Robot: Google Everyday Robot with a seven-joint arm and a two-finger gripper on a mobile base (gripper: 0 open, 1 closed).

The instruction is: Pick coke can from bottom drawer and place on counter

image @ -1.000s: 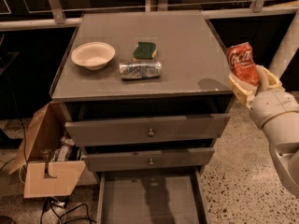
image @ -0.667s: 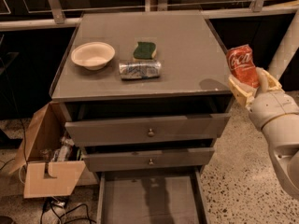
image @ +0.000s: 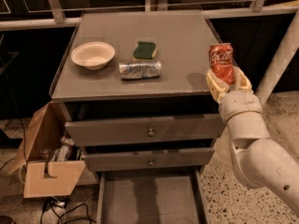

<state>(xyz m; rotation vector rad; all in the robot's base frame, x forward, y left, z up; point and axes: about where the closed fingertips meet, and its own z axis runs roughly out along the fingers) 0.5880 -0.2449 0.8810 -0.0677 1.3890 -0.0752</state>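
At about four o'clock on the bench (image: 154, 31), near its right rim, the gripper (image: 227, 78) is clenched around the coke can (image: 221, 59). It holds the lower half of the can from both sides, so the red body and the silver top stand free above the fingers. The can is nearly upright and leans only a little. Its base is hidden by the fingers, so I cannot tell if it already touches the surface; a shadow at nine o'clock from it suggests that it is a little above. The bottom drawer (image: 149, 202), at six o'clock below the bench, is pulled open, and the part of its floor that shows is bare.

I judge that the can is light and has thin walls, stiff enough for a moderate squeeze but easy to dent. Its surface is smooth and round, so it can slip or turn between the fingers. The present hold, low on the cylinder and across its width, seems sensible.

At ten o'clock from the can lie a silver can (image: 140, 69), a green sponge (image: 145, 50) and a bowl (image: 92, 55), all well apart from it.
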